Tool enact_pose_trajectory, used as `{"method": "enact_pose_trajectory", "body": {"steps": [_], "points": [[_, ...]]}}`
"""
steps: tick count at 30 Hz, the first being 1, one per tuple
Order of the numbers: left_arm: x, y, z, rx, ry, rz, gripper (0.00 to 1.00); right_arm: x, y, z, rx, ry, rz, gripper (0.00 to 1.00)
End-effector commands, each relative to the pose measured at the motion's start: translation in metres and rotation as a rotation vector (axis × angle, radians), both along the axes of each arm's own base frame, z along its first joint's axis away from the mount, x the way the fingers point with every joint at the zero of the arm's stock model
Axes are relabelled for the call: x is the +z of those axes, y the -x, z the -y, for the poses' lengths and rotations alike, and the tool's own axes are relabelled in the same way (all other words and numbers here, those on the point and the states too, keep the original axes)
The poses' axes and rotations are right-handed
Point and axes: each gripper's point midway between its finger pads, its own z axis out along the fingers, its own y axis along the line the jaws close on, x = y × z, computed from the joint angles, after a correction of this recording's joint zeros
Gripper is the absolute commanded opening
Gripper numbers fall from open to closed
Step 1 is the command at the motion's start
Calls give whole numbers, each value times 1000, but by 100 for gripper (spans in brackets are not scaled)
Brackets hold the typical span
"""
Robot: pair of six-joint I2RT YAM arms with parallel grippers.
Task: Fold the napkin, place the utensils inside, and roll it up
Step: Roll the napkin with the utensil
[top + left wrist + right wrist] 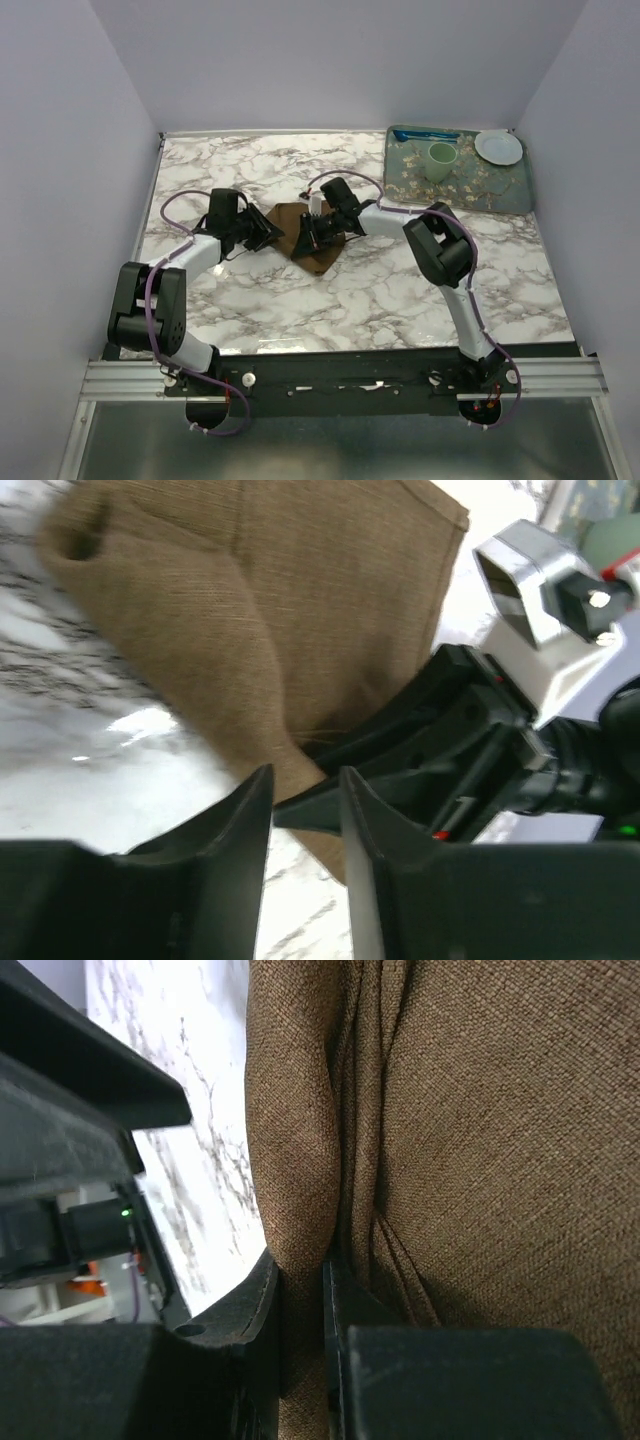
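The brown napkin [297, 220] lies bunched and folded on the marble table between my two grippers. My right gripper [310, 236] [298, 1265] is shut on a thick rolled fold of the napkin [480, 1160], with cloth filling the gap between its fingers. My left gripper [272, 232] [305, 775] sits at the napkin's [300, 610] left corner, its jaws a little apart with cloth and bare marble showing between them. Its tips point at the cloth edge and at a black finger [420, 745] of the right gripper. A blue utensil lies on the green tray.
A patterned green tray [510, 185] at the back right holds a pale green cup [441, 160], a white plate [498, 147] and a bright blue plastic utensil [425, 133]. White walls close in the table on three sides.
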Motion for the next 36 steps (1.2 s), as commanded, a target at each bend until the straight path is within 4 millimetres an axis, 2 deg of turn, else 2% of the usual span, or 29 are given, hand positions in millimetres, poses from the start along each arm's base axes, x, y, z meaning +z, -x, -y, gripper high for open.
{"method": "enact_pose_trajectory", "body": {"steps": [1,10,15,16,18,19,20,21,22,23,24,25,26,28,29,30,31,32,33,34,35,36], "points": [[10,-9,20,-38,72,49,37,-25,22,8,11,37,-183,1],[-22,-20,19,1,63,0,19,-22,17,12,4,14,-205,1],[-51,-19,12,37,18,-58,12,-16,15,14,0,22,-174,6],[-53,-18,11,37,13,-61,11,-15,11,17,-15,39,-150,11],[-59,-16,7,52,-6,-70,9,-1,8,21,-9,65,-95,18],[-62,-14,5,52,-16,-78,8,3,1,24,-30,96,-50,28],[-66,-13,4,52,-26,-92,7,8,1,27,-21,124,-21,33],[-69,-11,3,56,-30,-102,7,23,-2,27,-23,128,26,38],[-71,-10,3,56,-31,-109,6,26,-10,32,-49,173,75,47],[-75,-8,3,58,-32,-122,6,27,-5,37,-28,216,99,51],[-77,-7,3,58,-31,-128,5,45,-11,36,-32,221,158,55],[-78,-6,3,57,-27,-126,5,45,-19,42,-59,282,215,62],[-81,-5,3,59,-29,-134,5,49,-14,43,-50,322,246,66],[-85,-3,3,56,-32,-145,4,59,-28,56,-77,424,405,72],[-87,-3,2,56,-35,-148,3,62,-21,50,-56,458,474,75],[-87,-3,3,56,-33,-149,3,66,-23,50,-33,484,567,78],[-87,-4,3,56,-33,-146,3,68,-23,57,-49,543,641,82],[-88,-4,3,56,-29,-151,2,73,-17,44,-42,542,726,83],[-87,-5,4,56,-27,-150,2,75,-17,44,-10,569,810,84],[-87,-5,4,55,-28,-151,2,70,-19,54,-31,646,877,86],[-86,-6,4,53,-30,-150,2,73,-11,41,-20,641,946,87],[-85,-7,4,53,-30,-148,2,73,-9,40,10,671,1004,87]]}}
